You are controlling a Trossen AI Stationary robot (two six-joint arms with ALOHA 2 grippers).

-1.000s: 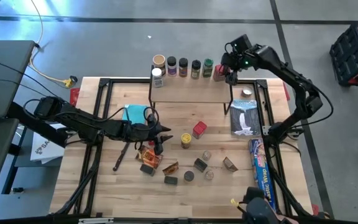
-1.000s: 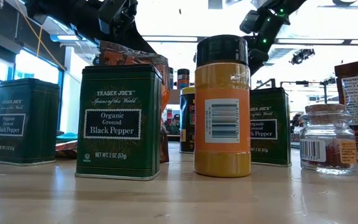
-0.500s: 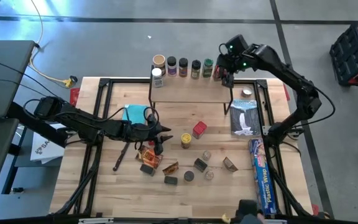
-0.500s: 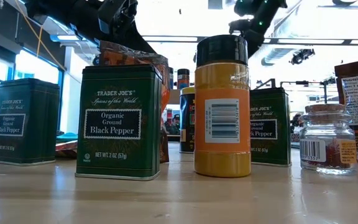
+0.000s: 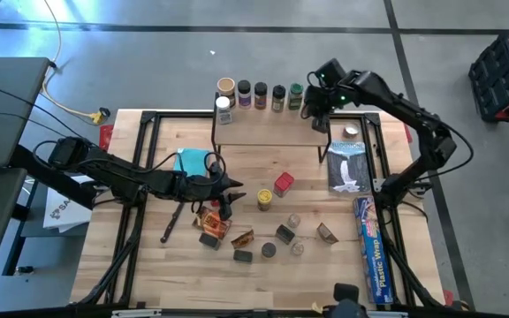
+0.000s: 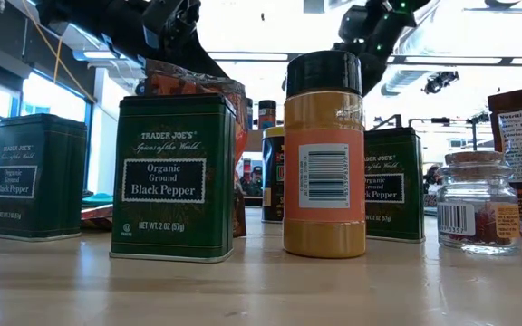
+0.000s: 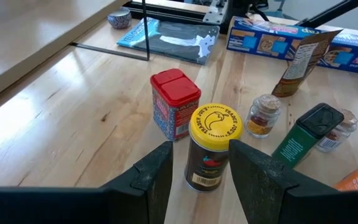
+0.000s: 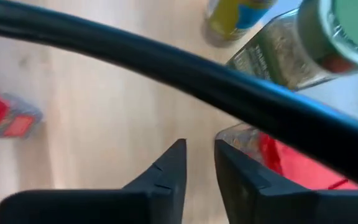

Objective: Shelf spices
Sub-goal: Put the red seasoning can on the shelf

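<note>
Left gripper (image 7: 194, 177), fingers parted and grasping nothing, frames the upright yellow-lidded jar (image 7: 212, 146) directly ahead, near the shelf (image 5: 268, 132).

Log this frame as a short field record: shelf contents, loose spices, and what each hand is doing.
shelf: six jars along its far edge, a red-lidded tin at its right end
loose spices: a yellow-lid jar, a red box, tins and packets on the tabletop
left hand: low over the tabletop, fingers open and pointed at the yellow-lid jar, not gripping
right hand: above the shelf's right end, fingers nearly together, nothing between them
other items: blue plastic-wrap box at the right edge
</note>
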